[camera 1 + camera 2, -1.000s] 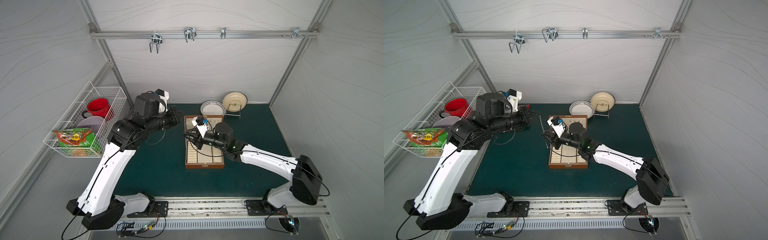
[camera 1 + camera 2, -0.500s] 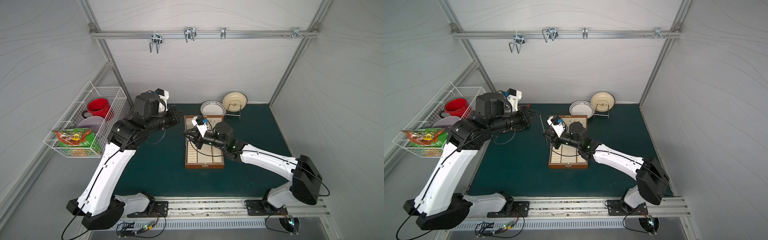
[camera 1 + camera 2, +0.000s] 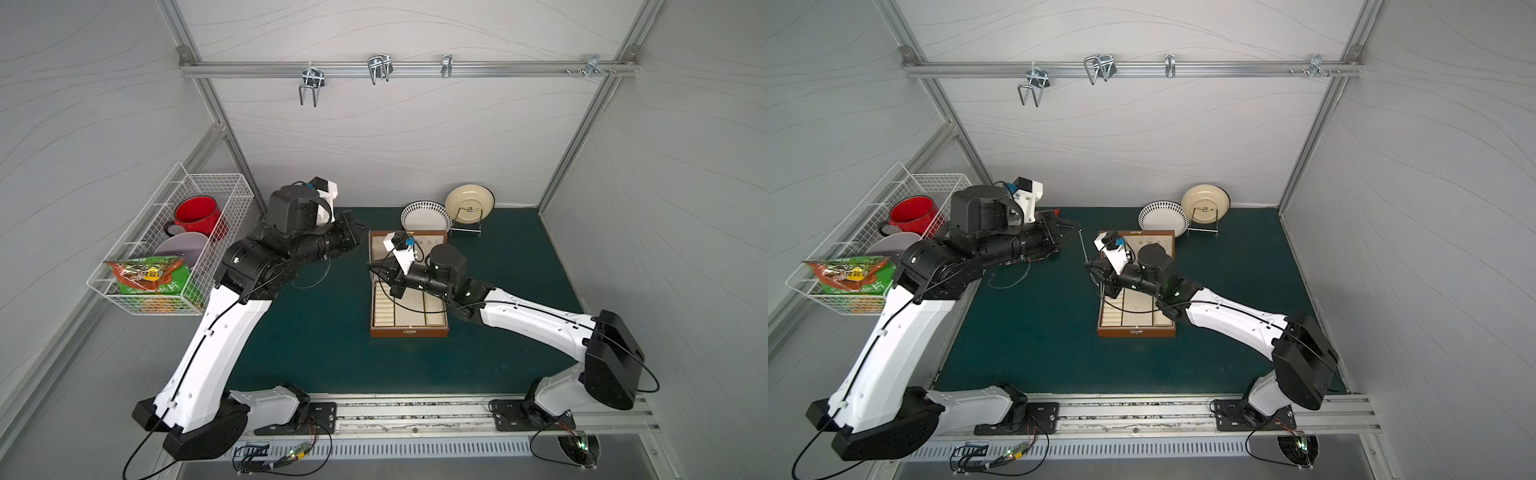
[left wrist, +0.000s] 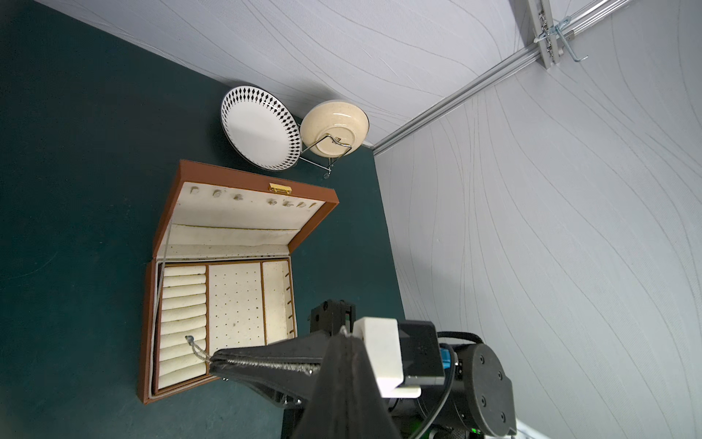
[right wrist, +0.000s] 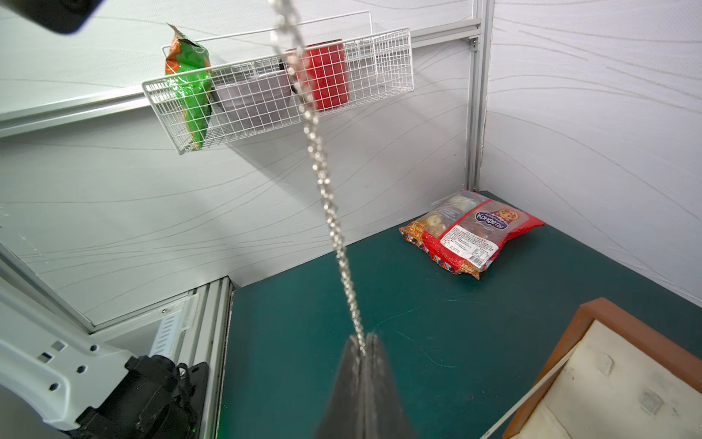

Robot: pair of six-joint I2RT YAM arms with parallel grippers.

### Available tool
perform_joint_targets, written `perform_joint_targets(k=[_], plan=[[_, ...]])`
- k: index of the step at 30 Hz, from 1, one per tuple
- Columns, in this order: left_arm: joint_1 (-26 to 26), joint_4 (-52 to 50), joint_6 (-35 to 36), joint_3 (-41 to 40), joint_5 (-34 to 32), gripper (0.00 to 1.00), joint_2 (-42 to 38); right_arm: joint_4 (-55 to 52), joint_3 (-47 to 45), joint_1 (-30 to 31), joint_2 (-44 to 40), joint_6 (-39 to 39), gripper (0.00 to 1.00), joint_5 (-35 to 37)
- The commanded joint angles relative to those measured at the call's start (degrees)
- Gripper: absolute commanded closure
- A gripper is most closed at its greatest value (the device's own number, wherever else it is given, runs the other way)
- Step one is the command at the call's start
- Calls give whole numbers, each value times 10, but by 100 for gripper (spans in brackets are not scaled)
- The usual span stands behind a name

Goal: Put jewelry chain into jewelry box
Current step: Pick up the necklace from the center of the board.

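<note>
The jewelry box [image 3: 409,330] [image 3: 1136,331] lies open on the green mat, its brown lid propped up at the back and its cream tray [image 4: 231,304] showing. The thin silvery jewelry chain [image 3: 1082,246] [image 5: 326,197] hangs just left of the box. My left gripper [image 3: 363,226] [image 3: 1076,226] [image 4: 347,336] is shut on its upper end. Lower down, my right gripper [image 3: 370,266] [image 3: 1089,264] [image 5: 362,344] is shut on the chain, fingertips pinching it. In the left wrist view the chain [image 4: 262,365] runs along the right gripper [image 4: 212,361], and a short end with a clasp sticks out past its tips.
A red snack packet [image 5: 471,233] lies at the mat's back left corner. The wire basket [image 3: 137,286] on the left wall holds a red mug [image 3: 195,214], a bowl and a green packet. A cream plate stands on a rack behind the box, with a white plate beside it. A thin dark cable loop [image 3: 309,284] lies under the left arm.
My right gripper has closed its jaws on the hanging chain. Both arms have stayed almost where they were, and the left gripper keeps its hold.
</note>
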Motion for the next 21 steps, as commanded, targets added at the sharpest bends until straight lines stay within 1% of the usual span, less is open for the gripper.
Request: perform_joint_targets(k=[1,7,11,13,16,21], plan=[[-3,34,5,8,0,100,-11,8,18,3,3,-6,100,4],[-1,48,-2,-20,-3,100,-20,0,13,-2,-5,-6,100,6],[21,66,-15,-58,8,100,-34,-27,7,-6,-18,-7,100,3],[51,93,-38,-100,38,100,-47,-56,5,-10,-27,-12,100,0],[97,158,-83,-184,89,100,-72,-114,4,-15,-41,-24,100,5],[122,211,-108,-265,109,100,-88,-198,-3,-37,-57,-20,100,3]])
